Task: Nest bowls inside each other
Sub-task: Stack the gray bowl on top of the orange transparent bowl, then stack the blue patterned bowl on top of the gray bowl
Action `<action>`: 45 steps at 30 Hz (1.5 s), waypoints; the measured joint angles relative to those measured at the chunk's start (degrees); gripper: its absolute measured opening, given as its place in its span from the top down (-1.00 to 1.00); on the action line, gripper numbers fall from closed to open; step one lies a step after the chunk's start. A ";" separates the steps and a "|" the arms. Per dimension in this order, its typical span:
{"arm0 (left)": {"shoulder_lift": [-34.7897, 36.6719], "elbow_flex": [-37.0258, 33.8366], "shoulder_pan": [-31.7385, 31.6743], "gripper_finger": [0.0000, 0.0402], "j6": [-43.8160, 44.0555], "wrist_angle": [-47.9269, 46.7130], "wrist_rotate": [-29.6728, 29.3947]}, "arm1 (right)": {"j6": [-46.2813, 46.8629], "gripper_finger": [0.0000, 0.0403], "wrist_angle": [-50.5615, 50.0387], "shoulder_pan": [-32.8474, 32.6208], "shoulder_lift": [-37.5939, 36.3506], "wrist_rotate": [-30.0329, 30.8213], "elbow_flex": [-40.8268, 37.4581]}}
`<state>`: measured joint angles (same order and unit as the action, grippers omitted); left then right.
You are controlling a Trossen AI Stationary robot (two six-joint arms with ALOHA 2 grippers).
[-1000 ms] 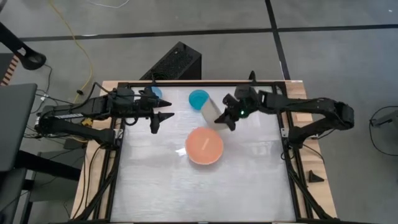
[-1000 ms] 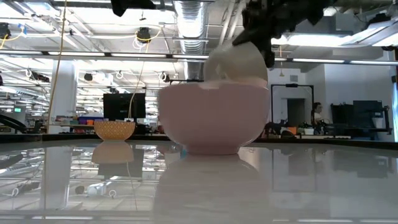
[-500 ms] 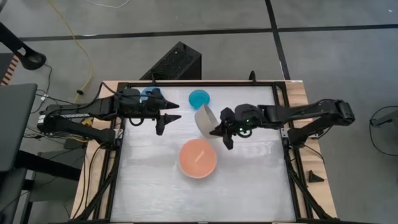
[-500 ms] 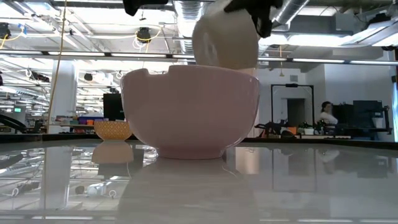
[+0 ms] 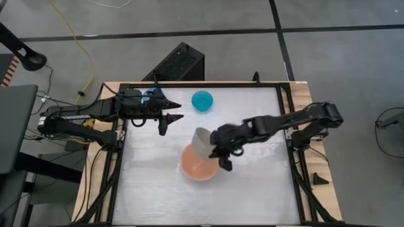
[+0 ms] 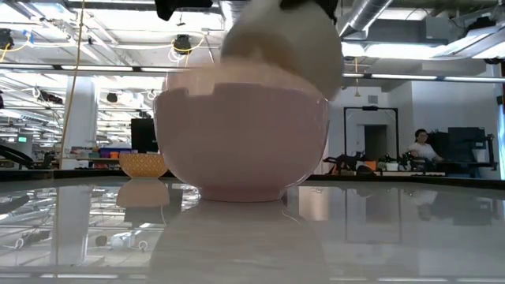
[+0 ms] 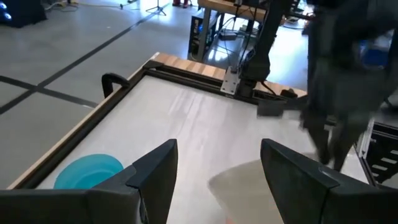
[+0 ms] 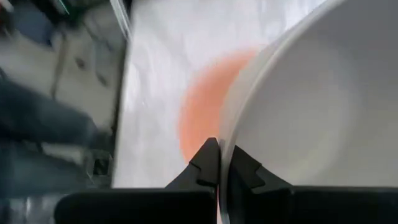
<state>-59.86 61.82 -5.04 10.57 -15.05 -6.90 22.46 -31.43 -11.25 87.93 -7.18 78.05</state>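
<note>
A salmon-pink bowl (image 5: 199, 169) (image 6: 241, 142) stands upright on its base near the table's middle. Just above its far rim hangs a grey-beige bowl (image 5: 201, 143) (image 6: 284, 39), tilted on edge, with my right gripper (image 5: 216, 151) (image 8: 219, 152) shut on it. A turquoise bowl (image 5: 202, 99) (image 7: 87, 171) sits near the far edge. A light blue bowl (image 5: 151, 96) shows partly under my left arm. My left gripper (image 5: 172, 120) (image 7: 217, 180) hovers open at the far left, with nothing between its fingers. My right gripper pinches the grey-beige bowl's rim (image 8: 229, 127), one finger inside the bowl and one outside. The fingers come slanting down from the table's right. The bowl is lifted clear and tipped, its hollow turned toward the right, above the salmon-pink bowl.
A black metal frame (image 5: 287, 135) borders the table top. The near half of the white table (image 5: 208, 202) holds nothing. In the low view a person (image 6: 426, 146) sits far back in the room.
My right gripper has carried the grey-beige bowl from the far part of the table toward the near edge and the left, over the salmon-pink bowl, rolling so the bowl tipped further. Early in that second the salmon-pink bowl slid a little toward the near edge.
</note>
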 joint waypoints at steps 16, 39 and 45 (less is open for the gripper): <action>0.00 0.00 0.00 -0.09 1.20 -0.19 0.46 | -2.64 0.85 -4.97 -0.78 12.73 -5.49 7.79; -0.06 0.02 0.00 -0.09 -1.47 -4.22 0.46 | 5.44 -0.06 5.04 1.39 12.51 -6.52 7.71; -0.13 0.02 0.01 -0.09 -4.53 -11.44 -0.92 | 5.73 0.03 7.64 6.02 9.29 -5.66 7.71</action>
<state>-59.99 61.84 -5.03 6.04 -26.48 -7.82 28.19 -23.79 -5.24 97.23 -12.84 85.76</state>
